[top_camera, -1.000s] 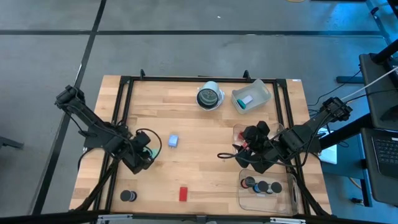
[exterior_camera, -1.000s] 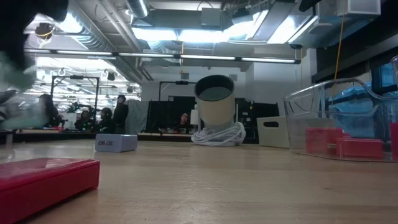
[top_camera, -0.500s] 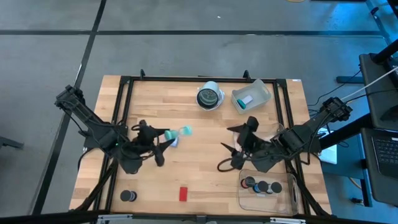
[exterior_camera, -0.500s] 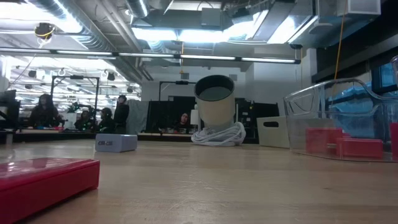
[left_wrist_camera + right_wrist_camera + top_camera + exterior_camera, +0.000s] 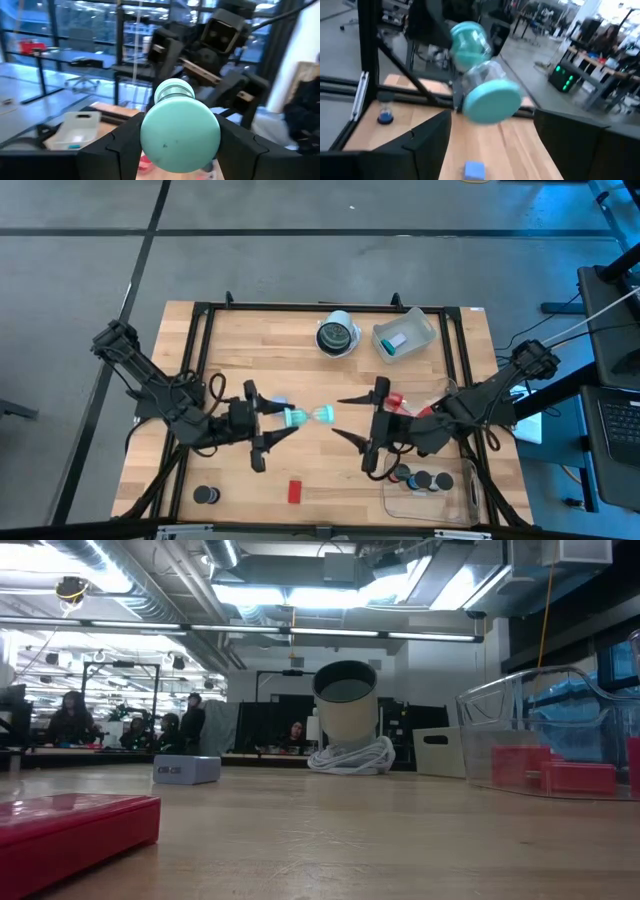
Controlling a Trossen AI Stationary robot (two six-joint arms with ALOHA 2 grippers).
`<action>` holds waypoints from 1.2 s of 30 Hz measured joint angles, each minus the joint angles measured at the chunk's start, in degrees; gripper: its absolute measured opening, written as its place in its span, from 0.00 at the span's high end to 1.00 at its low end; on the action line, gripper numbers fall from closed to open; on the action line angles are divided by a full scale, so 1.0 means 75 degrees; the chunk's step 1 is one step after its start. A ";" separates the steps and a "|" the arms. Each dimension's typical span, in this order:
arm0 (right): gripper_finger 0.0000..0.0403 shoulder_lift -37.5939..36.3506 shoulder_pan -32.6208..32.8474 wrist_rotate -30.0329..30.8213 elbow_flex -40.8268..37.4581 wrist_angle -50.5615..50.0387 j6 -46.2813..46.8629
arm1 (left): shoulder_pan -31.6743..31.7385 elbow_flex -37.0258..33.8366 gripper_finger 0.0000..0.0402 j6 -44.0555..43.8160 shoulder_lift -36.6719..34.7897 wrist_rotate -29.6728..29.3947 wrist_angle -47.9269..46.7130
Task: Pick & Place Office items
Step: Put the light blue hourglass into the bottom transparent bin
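left gripper (image 5: 283, 420) is closed on one end of a teal hourglass-like piece (image 5: 310, 415), holding it level in the air above the counter (image 5: 330, 380), just to the side of the small pale blue block (image 5: 279, 402). right gripper (image 5: 352, 420) faces it from the far side of the piece, fingers spread wide and not yet touching — this looks like a handover about to happen.

in the right wrist view the piece (image 5: 479, 75) shows two round teal caps joined by a clear waist. it looks light, stiff and probably smooth, so the caps could slip; the narrow clear middle may be fragile. the free cap, taken across its rim, seems the safer hold.

a red block (image 5: 295, 491) lies on the counter nearer the front edge than the blue block, and black discs (image 5: 420, 478) sit in a clear bin (image 5: 462, 502) under the right arm.
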 joint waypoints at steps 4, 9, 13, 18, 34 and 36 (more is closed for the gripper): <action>0.28 0.0045 -0.0005 -0.0126 0.0000 0.0499 -0.0400 | 0.0000 0.0000 0.50 0.0193 0.0123 0.0270 0.0455; 0.28 0.0045 -0.0047 -0.0628 0.0000 0.1098 -0.0471 | 0.0020 0.0000 0.50 0.0654 0.0270 0.0782 0.1211; 0.28 0.0042 -0.0102 -0.1059 0.0000 0.1324 -0.0475 | 0.0024 0.0000 0.50 0.1083 0.0337 0.1008 0.1735; 0.28 0.0042 -0.0198 -0.1824 0.0000 0.1660 -0.0360 | 0.0139 0.0000 0.50 0.1260 0.0337 0.1425 0.1917; 0.37 0.0083 -0.0339 -0.2119 0.0000 0.2114 0.0167 | 0.0534 -0.0003 0.50 0.1273 0.0334 0.2118 0.2075; 0.43 0.0103 -0.0336 -0.2112 0.0000 0.2087 0.0163 | 0.0573 -0.0003 0.50 0.1272 0.0334 0.2151 0.2077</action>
